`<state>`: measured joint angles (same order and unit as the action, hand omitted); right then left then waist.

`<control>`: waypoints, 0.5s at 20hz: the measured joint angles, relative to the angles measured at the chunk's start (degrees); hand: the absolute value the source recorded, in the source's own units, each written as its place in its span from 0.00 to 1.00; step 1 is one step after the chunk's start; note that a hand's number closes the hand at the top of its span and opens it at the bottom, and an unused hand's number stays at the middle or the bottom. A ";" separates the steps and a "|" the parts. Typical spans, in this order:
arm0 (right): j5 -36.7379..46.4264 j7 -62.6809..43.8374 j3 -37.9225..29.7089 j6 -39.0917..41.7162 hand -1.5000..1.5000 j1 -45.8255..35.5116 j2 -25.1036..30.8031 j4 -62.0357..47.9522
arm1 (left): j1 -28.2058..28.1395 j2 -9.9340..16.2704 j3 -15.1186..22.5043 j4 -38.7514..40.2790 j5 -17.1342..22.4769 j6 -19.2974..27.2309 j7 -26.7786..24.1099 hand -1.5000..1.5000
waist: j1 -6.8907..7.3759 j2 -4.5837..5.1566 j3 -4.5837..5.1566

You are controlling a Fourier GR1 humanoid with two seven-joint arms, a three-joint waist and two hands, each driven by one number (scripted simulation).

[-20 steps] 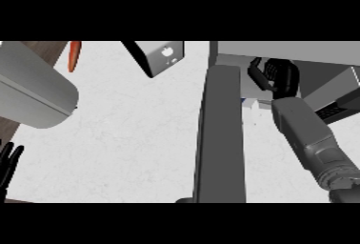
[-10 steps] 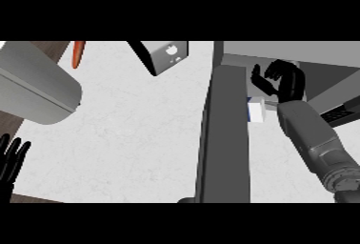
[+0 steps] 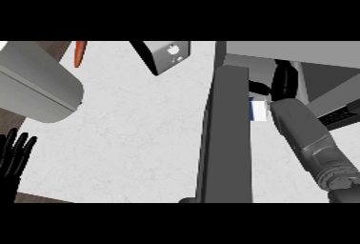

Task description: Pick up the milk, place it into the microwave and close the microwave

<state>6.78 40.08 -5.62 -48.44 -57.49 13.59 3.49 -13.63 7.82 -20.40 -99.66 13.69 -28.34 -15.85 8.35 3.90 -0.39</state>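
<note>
The milk (image 3: 258,109), a white carton with a blue stripe, stands just inside the microwave (image 3: 295,51) at the upper right, partly hidden by the microwave's open door. My right hand (image 3: 281,80) is past the carton, deeper in the cavity, with its fingers straight and off the carton. The microwave's dark door (image 3: 228,138) hangs open, running down the middle of the view to the left of the forearm. My left hand (image 3: 14,157) rests open at the lower left edge, fingers up.
A large grey rounded appliance (image 3: 35,86) fills the upper left. An orange carrot (image 3: 79,52) lies beside it. A small grey box (image 3: 169,55) stands at the back centre. The white counter (image 3: 141,143) lies between these and the door.
My right hand has uncurled from the milk and moved a little left, toward the door; the carton now stands beside the forearm. My left hand has risen slightly into view.
</note>
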 measured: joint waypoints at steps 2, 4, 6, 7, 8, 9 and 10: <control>0.44 -0.17 0.34 -0.42 0.00 -0.38 -0.18 0.06 | 0.25 0.30 -0.29 0.36 -0.16 -0.06 -0.39 0.00 | 0.09 -0.09 0.03; 0.73 -0.49 0.54 -0.57 0.00 -0.77 -0.59 -0.05 | 0.67 0.23 -0.09 0.87 -0.60 0.05 -0.63 0.00 | -0.04 -0.16 0.05; 1.21 -0.96 0.95 -0.76 0.00 -1.36 -1.17 -0.32 | 1.26 0.34 -0.05 1.43 -0.90 0.14 -0.76 0.00 | -0.03 -0.16 0.07; 1.40 -1.13 1.11 -0.72 0.00 -1.53 -1.49 -0.48 | 1.52 0.31 0.12 1.62 -1.21 0.24 -0.85 0.00 | -0.12 -0.20 0.08; 1.50 -1.36 1.17 -0.83 0.00 -1.60 -1.84 -0.59 | 1.54 0.66 -0.18 1.66 -1.06 0.06 -0.90 0.00 | -0.06 -0.26 0.08; 1.62 -1.36 1.27 -0.75 0.00 -1.62 -1.91 -0.59 | 1.69 0.85 -0.34 1.94 -0.84 -0.10 -0.89 0.00 | -0.09 -0.27 0.08; 1.73 -1.39 1.35 -0.70 0.00 -1.68 -2.06 -0.57 | 1.84 0.93 -0.39 2.15 -0.67 -0.20 -0.85 0.00 | -0.16 -0.31 0.08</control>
<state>8.50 38.69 -4.27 -49.14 -59.17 11.54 2.92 -11.79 8.74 -20.79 -97.52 13.03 -28.54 -16.69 8.19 3.60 -0.31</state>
